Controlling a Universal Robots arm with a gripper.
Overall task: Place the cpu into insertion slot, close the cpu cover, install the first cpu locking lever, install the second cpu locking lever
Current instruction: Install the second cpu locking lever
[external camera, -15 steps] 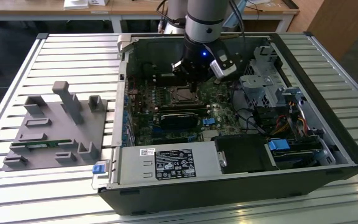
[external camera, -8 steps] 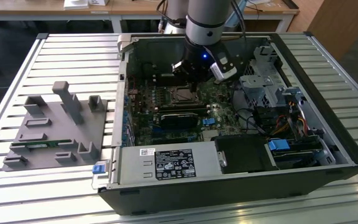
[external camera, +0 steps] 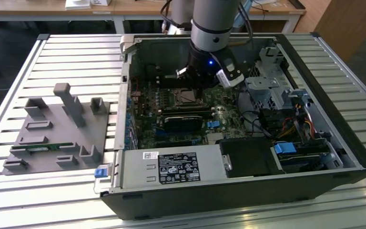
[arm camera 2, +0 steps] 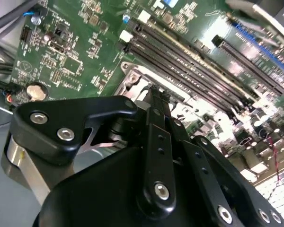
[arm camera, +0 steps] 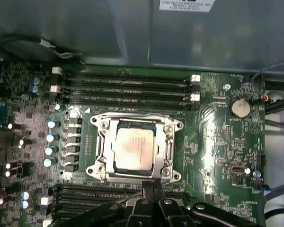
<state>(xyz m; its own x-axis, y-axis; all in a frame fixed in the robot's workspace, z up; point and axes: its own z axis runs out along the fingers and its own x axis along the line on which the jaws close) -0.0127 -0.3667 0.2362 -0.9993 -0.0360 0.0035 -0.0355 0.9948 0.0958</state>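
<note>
Arm's down inside the open computer case (external camera: 310, 157), right over the socket.

In the first wrist view the cpu (arm camera: 134, 149) lies flat in the insertion slot (arm camera: 102, 144) on the green motherboard (arm camera: 217, 142), with the silvery cpu cover (arm camera: 168, 142) framing it and memory slots (arm camera: 128, 85) just beside. The gripper (arm camera: 149, 187) hangs just at the socket's edge, fingers (arm camera 2: 156, 111) pressed together on nothing I can make out. In the exterior view, a grey parts fixture (external camera: 59, 136) sits on the slatted table (external camera: 17, 62), well apart on the exterior view's left.
</note>
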